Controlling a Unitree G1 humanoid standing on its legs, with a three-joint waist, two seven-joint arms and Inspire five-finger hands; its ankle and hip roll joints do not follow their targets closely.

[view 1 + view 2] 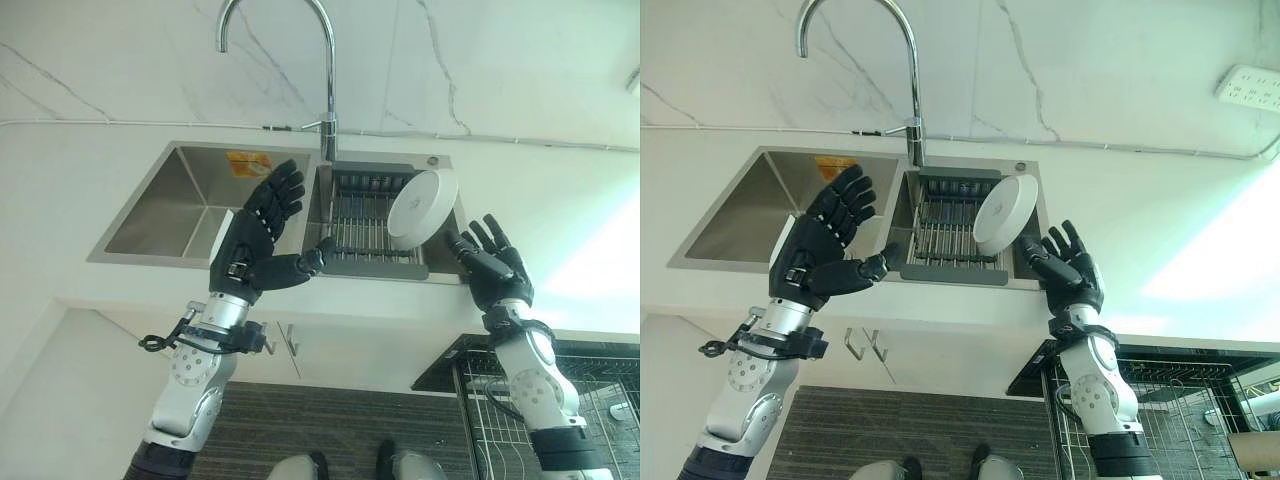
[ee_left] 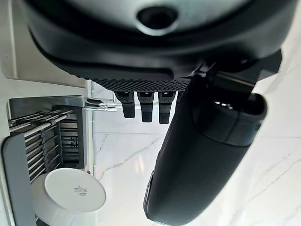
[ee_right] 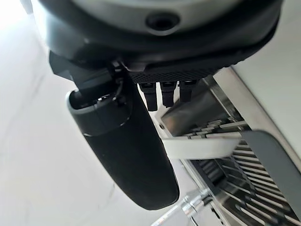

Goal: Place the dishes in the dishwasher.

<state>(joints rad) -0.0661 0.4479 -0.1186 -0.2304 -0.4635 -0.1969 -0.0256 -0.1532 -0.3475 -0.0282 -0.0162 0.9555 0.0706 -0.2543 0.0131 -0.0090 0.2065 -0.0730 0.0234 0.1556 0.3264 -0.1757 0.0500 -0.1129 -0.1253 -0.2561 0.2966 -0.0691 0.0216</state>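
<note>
A white round dish (image 1: 421, 208) leans on its edge in the grey drying rack (image 1: 362, 222) set over the sink's right half; the left wrist view shows the dish (image 2: 70, 191) too. My left hand (image 1: 258, 235) is raised in front of the sink's middle, fingers spread and straight, thumb pointing toward the rack, holding nothing. My right hand (image 1: 495, 264) is up just right of the dish, open, fingers straight, close to its rim but apart from it. The open dishwasher's wire rack (image 1: 520, 410) shows at the lower right.
A steel sink (image 1: 190, 200) with a tall curved tap (image 1: 325, 70) is set in a white counter before a marble wall. Cupboard handles (image 1: 290, 340) hang under the counter. A power strip (image 1: 1250, 88) sits on the wall at the right.
</note>
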